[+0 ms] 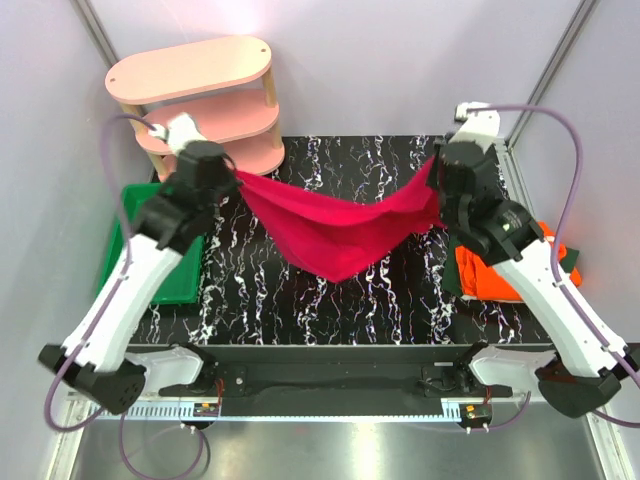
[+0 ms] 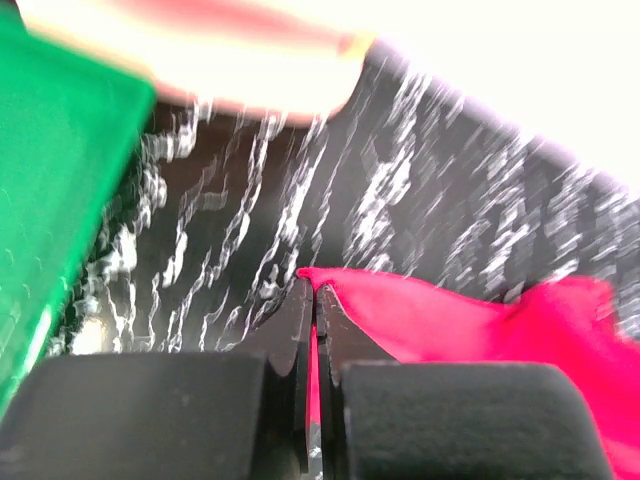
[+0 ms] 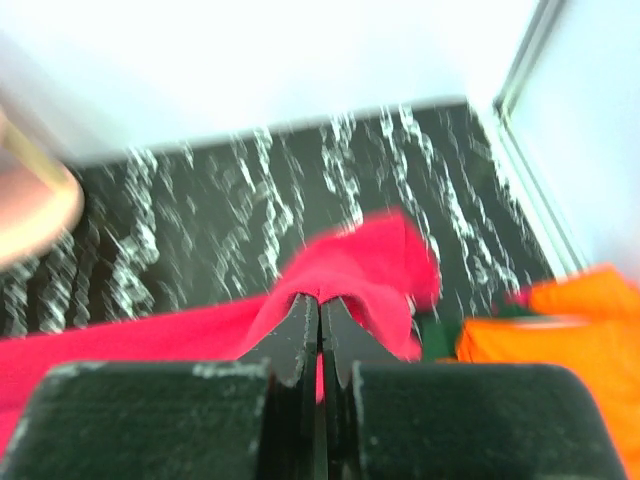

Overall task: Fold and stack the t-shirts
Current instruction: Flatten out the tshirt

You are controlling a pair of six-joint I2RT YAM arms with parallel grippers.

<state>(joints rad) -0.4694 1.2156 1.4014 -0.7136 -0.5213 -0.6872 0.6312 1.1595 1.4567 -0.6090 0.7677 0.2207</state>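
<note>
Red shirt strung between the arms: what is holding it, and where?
The crimson t-shirt is pinched at opposite edges, one by the left gripper, one by the right gripper; its middle sags.

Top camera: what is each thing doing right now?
crimson t-shirt, lifted and stretched, sagging in the middle
left fingers, shut on one shirt end
right fingers, shut on the other end
orange t-shirt, lying on the right
dark green t-shirt, under the orange one, mostly hidden
green tray, lying flat
pink shelf, standing upright

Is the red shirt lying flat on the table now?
No, the red shirt hangs sagging between the left gripper and the right gripper, both shut on it.
</note>
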